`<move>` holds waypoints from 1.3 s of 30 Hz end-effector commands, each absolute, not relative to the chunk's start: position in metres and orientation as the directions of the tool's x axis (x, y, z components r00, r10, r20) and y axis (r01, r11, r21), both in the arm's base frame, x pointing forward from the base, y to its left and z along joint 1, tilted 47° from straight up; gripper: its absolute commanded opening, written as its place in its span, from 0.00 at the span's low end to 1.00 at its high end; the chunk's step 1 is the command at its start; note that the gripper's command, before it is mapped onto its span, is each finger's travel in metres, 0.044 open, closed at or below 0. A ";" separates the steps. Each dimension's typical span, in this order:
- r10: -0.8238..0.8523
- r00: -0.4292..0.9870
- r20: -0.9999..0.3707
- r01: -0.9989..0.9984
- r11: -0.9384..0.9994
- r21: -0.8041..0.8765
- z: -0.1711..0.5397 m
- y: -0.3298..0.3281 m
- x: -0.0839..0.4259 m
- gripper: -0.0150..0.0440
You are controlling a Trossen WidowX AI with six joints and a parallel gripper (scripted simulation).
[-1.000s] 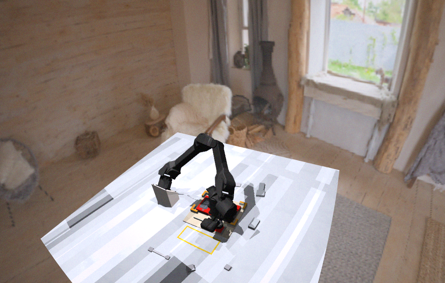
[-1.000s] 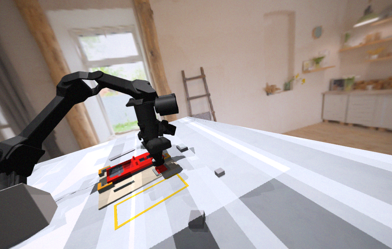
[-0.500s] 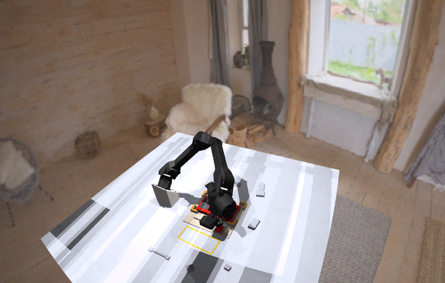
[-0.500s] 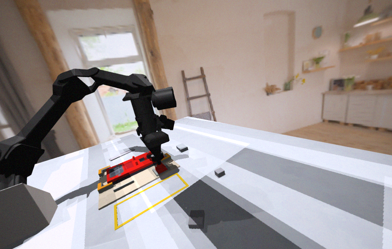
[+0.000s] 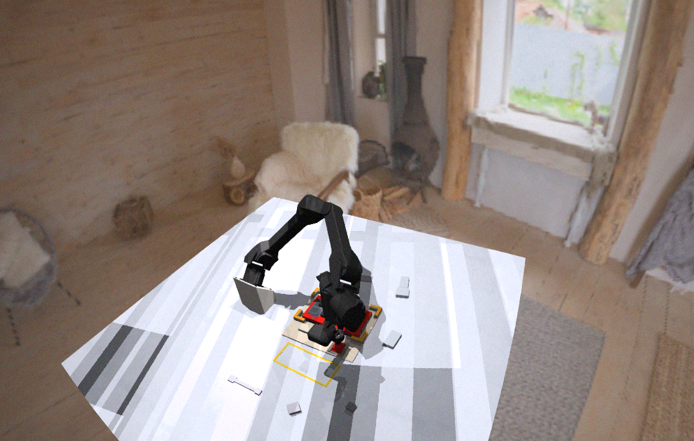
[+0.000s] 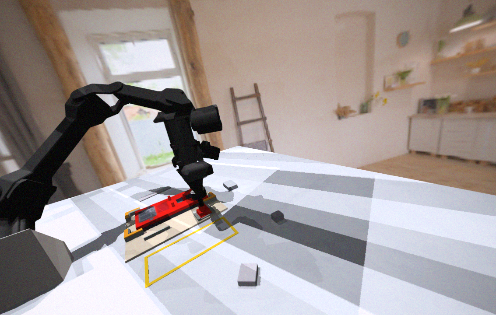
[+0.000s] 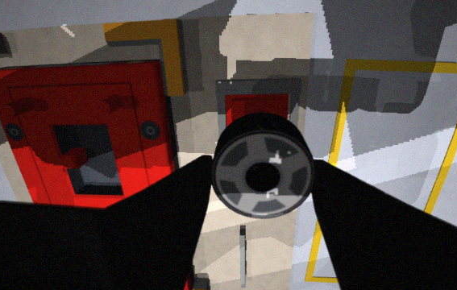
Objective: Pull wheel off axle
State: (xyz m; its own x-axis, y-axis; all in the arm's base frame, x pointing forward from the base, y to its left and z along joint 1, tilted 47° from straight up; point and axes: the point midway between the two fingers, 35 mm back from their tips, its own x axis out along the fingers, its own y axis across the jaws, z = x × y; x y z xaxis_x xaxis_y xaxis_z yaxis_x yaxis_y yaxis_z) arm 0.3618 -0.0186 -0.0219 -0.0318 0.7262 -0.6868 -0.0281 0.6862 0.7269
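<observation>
The wheel (image 7: 234,174), dark with a grey spoked face and a black centre hole, is between my fingertips in the wrist view. My gripper (image 5: 338,335) (image 6: 201,197) (image 7: 260,167) is shut on it, one finger on each side. The wheel is above the small red block (image 5: 337,348) (image 6: 203,211) (image 7: 257,105) on its grey base. No axle tip shows in the hole, and the axle's shaft is hidden, so I cannot tell whether the wheel is clear of it. The marked area, a yellow outline (image 5: 299,372) (image 6: 146,270) (image 7: 393,66), lies on the table beside the board; the wheel is outside it.
The beige board (image 6: 135,248) (image 7: 268,36) also carries a red panel (image 6: 163,207) (image 7: 147,173) with orange corner brackets (image 6: 132,233) (image 7: 173,60) and a thin upright strip (image 7: 243,258). Loose grey blocks (image 5: 391,340) (image 5: 294,408) (image 6: 248,274) (image 6: 277,216) and a grey bar (image 5: 245,384) lie around.
</observation>
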 end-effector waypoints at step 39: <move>0.719 -0.029 -0.694 -0.032 0.693 0.720 -0.057 -0.115 0.311 0.25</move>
State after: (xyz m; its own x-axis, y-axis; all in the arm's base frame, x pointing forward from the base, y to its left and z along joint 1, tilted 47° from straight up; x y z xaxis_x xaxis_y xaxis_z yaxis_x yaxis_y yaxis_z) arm 0.3245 -0.1025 -0.0451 -0.0262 0.7192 -0.6943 -0.0253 0.6939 0.7197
